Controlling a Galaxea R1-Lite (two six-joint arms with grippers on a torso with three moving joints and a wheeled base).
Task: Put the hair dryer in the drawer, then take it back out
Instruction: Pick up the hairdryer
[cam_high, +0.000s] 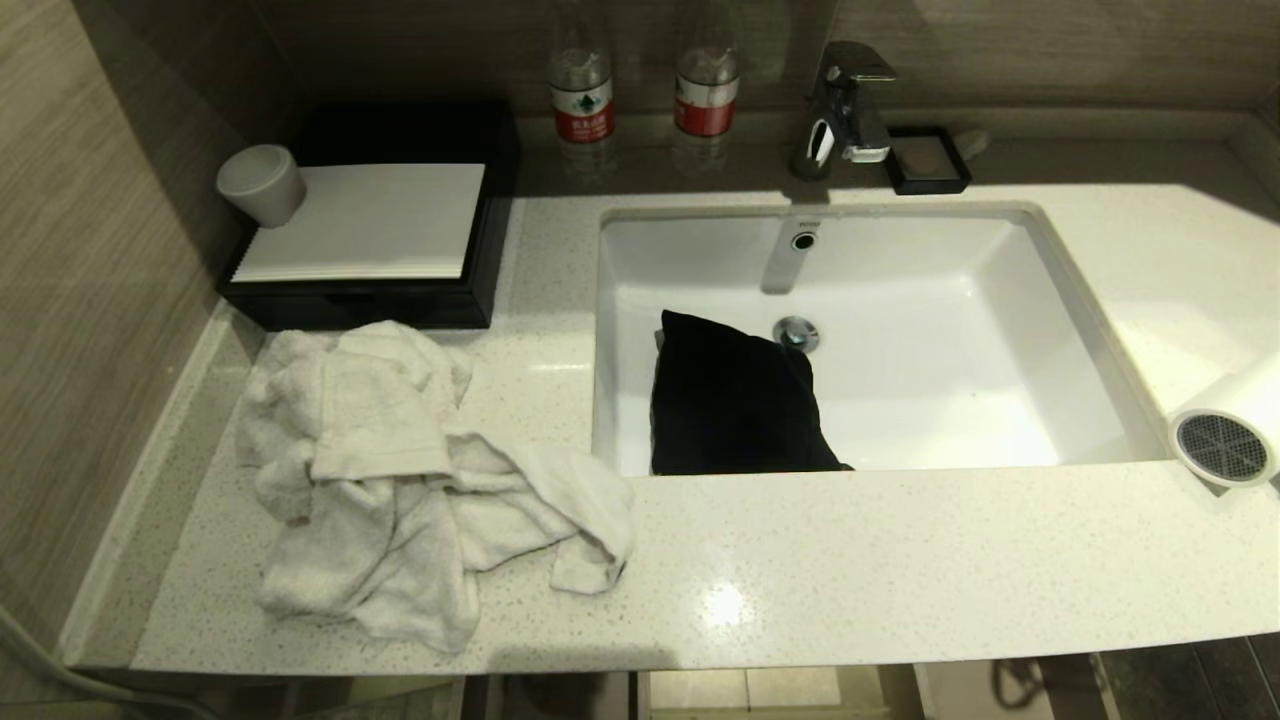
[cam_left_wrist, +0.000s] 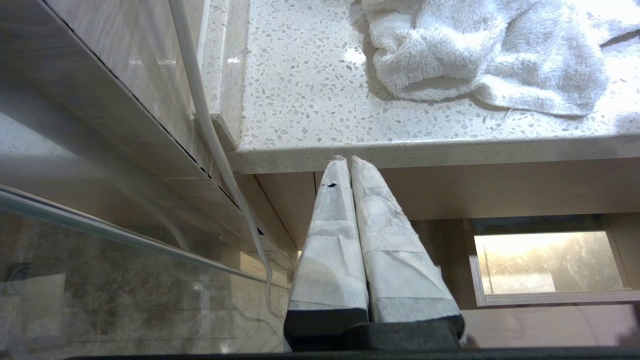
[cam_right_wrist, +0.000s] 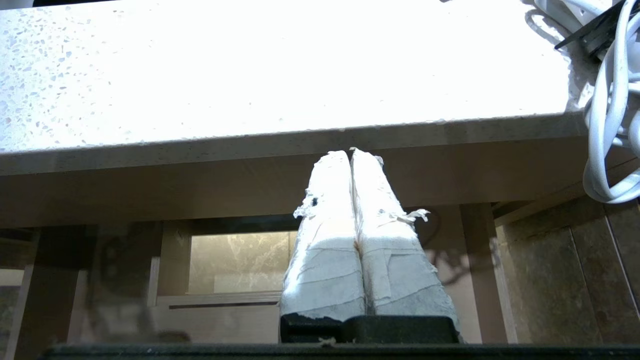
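A speckled, glossy stone countertop (cam_high: 800, 560) runs across the scene, with a rectangular white ceramic sink (cam_high: 960, 330) sunk into it. The hair dryer (cam_high: 1228, 425) lies at the far right edge of the counter, just right of the sink — a smooth white plastic cylinder with its round grey mesh grille turned toward the near side. Its pale, rubbery cord (cam_right_wrist: 607, 115) hangs in loops over the counter's right end. The drawer cannot be made out with certainty; only pale wood-grain panels (cam_right_wrist: 225, 175) show under the counter's lip.

In the sink, against its left wall, a soft black cloth bag (cam_high: 735, 400) lies flat. A rumpled white terry towel (cam_high: 400, 480) sprawls on the counter's left part, near a black box (cam_high: 400, 290) topped by a ribbed white sheet (cam_high: 365, 220); a matt grey cup (cam_high: 262, 183) stands on its left far corner. Two clear plastic bottles (cam_high: 640, 85) with red labels stand at the far wall, beside a chromed tap (cam_high: 845, 105) and a small square black dish (cam_high: 928, 160).

Neither arm shows from the head. The left gripper (cam_left_wrist: 347, 159) sits low before the counter's edge, near the towel, its two tapered, tape-wrapped fingers (cam_left_wrist: 330, 240) pressed together with nothing between them. The right gripper (cam_right_wrist: 348, 151) is likewise below the counter's front edge, its frayed, tape-bound fingers (cam_right_wrist: 395, 260) pinched closed — empty.
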